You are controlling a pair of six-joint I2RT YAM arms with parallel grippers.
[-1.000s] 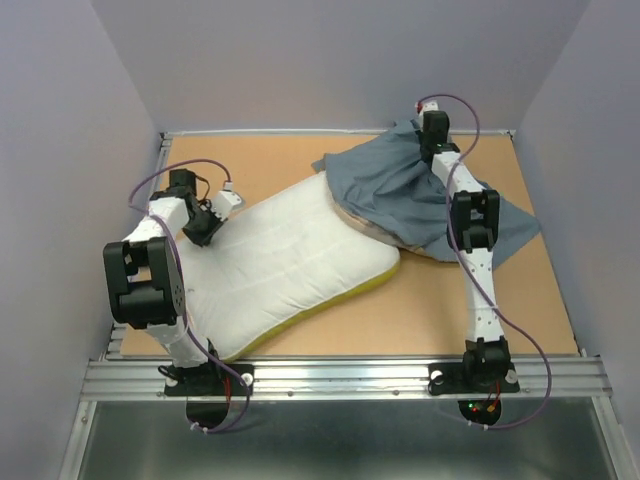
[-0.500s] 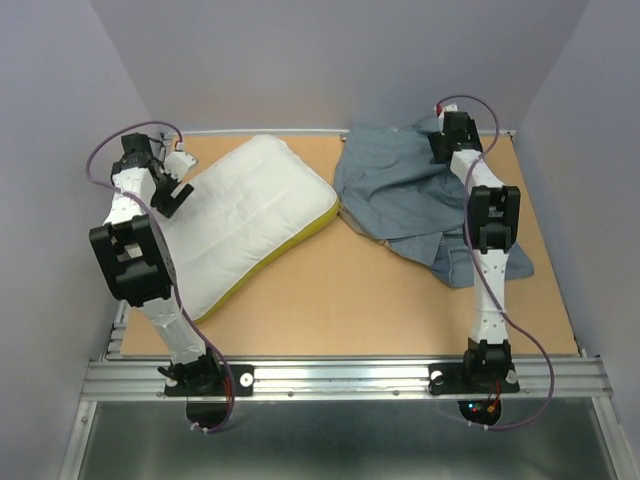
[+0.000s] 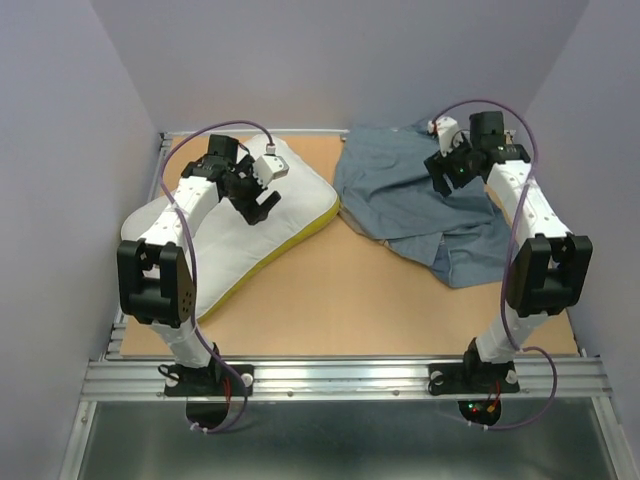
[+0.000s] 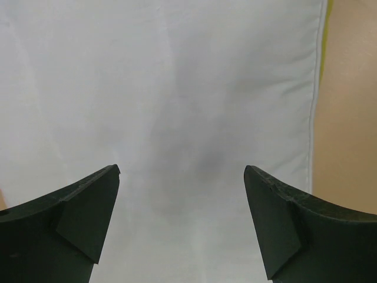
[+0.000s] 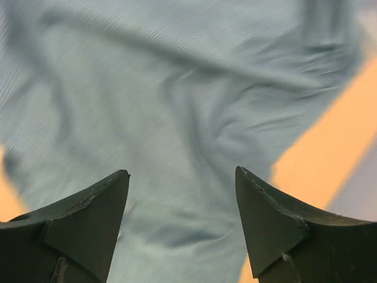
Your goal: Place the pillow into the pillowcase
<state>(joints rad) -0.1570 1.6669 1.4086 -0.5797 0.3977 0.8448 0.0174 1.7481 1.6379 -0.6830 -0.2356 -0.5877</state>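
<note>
**Both pincers open and empty: find the case's mouth first**

The left pincer [image 3: 262,207] hangs over the far right part of the pillow [image 3: 225,250], jaws spread wide with nothing between them. Its wrist view shows only white cover below, and the pillow's seam and yellow edge off to the right. The pillow lies flat on the left half of the bench [image 3: 350,300], skewed, its far right corner just beside the case [image 3: 400,195]. Whether the two touch I cannot tell.

The case lies crumpled on the far right of the bench, plain blue face up, with folds running across it. The right pincer [image 3: 443,172] hovers above its far part, jaws likewise wide apart and holding nothing. Its wrist view is blurred and shows rumpled cloth with bare bench at the right.

The step in hand looks like taking new holds after shifting both pieces, and the task is barely begun. No open hem is plain from above, so the right pincer should go for an edge where a single layer can be lifted, not a thick fold. Pinching both layers would shut the mouth.

The left pincer would do better at the pillow's corner or seam than on its flat middle, where the padding would only bulge and slip. A corner grip also lets that corner lead into the case.
</note>
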